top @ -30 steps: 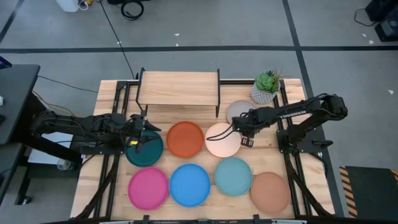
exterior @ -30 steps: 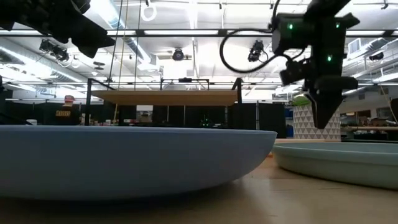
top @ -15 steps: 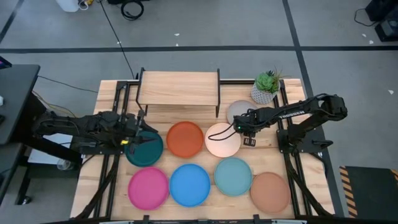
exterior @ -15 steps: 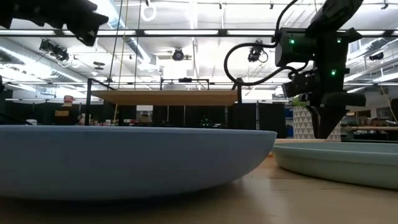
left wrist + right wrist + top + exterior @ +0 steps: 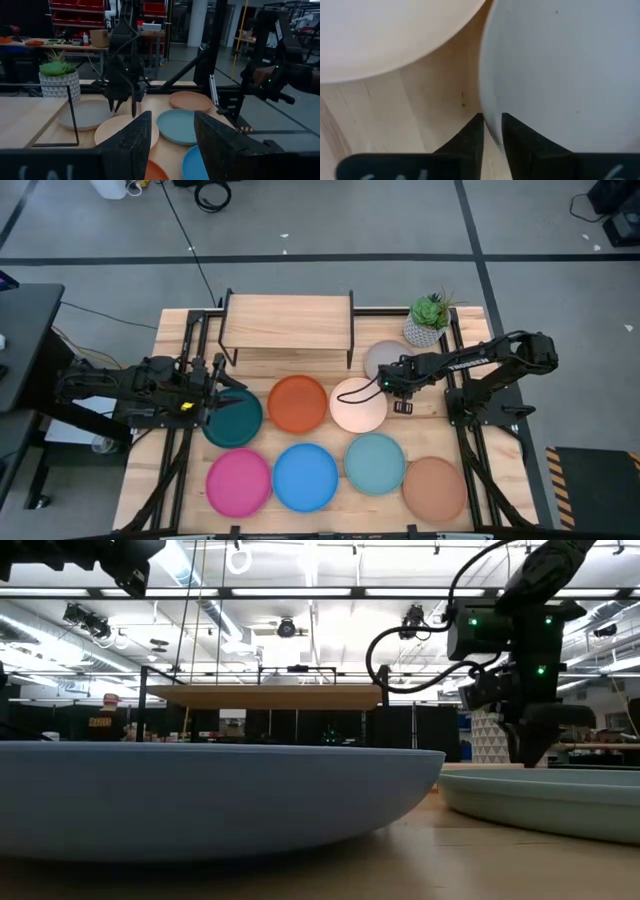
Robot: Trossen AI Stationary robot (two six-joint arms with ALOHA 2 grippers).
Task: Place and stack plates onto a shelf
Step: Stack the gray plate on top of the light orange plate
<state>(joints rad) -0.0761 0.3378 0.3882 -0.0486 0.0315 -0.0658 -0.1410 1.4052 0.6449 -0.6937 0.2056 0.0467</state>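
Observation:
The shelf stands at the table's far side with nothing on it. All the plates lie flat on the tabletop: dark teal, orange, cream and grey behind, pink, blue, pale teal and tan in front. My right gripper points down at the grey plate's near rim, beside the cream plate, and is shut on it. My left gripper hangs open and holds nothing, above the dark teal plate's far left edge. My right gripper pinches the grey plate's rim on its near side, facing the cream plate. One finger stands outside over the wood, the other over the plate's inside. The fingers come steeply from above. The plate lies flat on the table.
A potted plant stands at the far right, just behind the grey plate. The shelf's black legs come down close to the grey plate's left. Black frame rails run along both table sides.
My right gripper has sunk toward the table and shifted slightly toward the far edge, onto the grey plate's rim. My left gripper has drawn back toward the table's left edge and risen, away from the dark teal plate. No plate has moved.

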